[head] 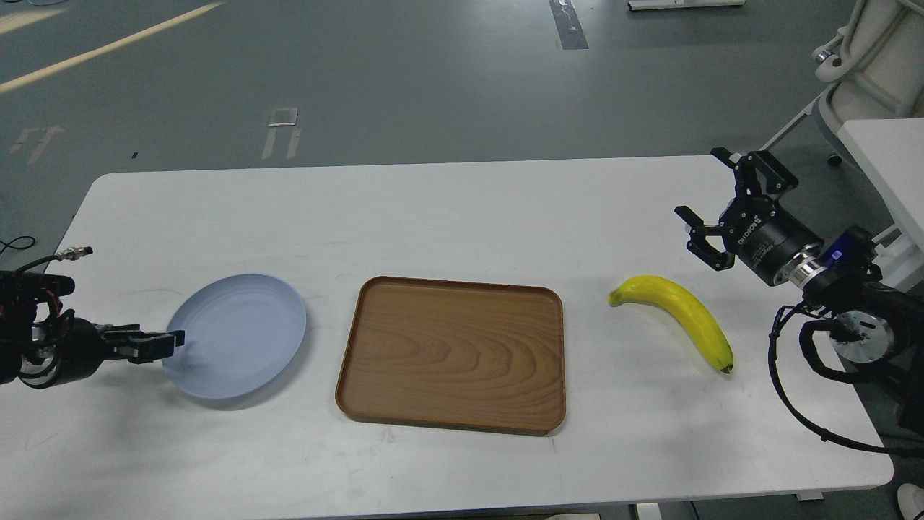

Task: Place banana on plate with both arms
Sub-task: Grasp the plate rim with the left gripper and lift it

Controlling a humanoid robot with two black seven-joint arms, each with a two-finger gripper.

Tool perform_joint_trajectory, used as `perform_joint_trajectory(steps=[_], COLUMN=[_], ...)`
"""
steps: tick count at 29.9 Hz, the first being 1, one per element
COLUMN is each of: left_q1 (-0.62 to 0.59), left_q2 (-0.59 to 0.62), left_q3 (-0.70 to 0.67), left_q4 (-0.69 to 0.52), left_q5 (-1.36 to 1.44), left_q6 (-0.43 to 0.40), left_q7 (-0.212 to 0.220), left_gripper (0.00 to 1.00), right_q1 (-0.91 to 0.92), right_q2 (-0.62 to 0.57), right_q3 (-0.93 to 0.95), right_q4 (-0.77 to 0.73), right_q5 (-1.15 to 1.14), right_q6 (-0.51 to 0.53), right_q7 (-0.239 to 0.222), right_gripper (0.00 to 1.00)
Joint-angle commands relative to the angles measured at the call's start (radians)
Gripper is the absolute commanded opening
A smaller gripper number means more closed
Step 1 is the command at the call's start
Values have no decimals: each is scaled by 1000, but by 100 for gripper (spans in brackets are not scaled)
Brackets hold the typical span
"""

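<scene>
Nearest the viewpoint, at the left edge of the surface (pixel 447 202), the left jaws (pixel 175 339) are seen reaching at a downward slant toward the plate (pixel 238 339). Their tips meet the plate's near-left rim, and they appear pressed onto it, though whether the rim is truly pinched between them cannot be told from this angle. The plate looks slightly raised on that side, with a shadow under its lower edge.

Beside the plate, toward the middle, the brown tray (pixel 451 354) lies flat and bare, between the plate and the banana (pixel 682 314); it is not the target.

Further right, the banana is found lying on the surface, well apart from the plate and just below and to the inside of the right jaws (pixel 711 209). Its long axis runs diagonally, from the greenish stem end nearest the tray down to the dark tip toward the surface's near-right side.

Farthest off, the right jaws are held above the surface, spread wide and empty, tilted up and away from the fruit. The right arm is clearly the nearer one to the banana, so the pickup is judged to fall to it: the jaws would need to be lowered and turned so that they close across the banana's width rather than along its curve.
</scene>
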Motion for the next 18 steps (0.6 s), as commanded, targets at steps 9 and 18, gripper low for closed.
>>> perform_joint_trajectory(steps=[9,18], left_q1=[-2,-95], left_q2=[-6,-5], left_q3=[2,-3], left_q4=[-12,-32], left_q5=[-18,-40], left_q6=[4,10], left_q7=[0,0], left_gripper=[0,0], right_q1=[0,2], right_q2=[0,-2], right_q3=[-2,-2], right_q4=[-2,0], right_q5=[-3,-3], right_q6=[0,0], right_q7=[0,0], right_gripper=[100,100])
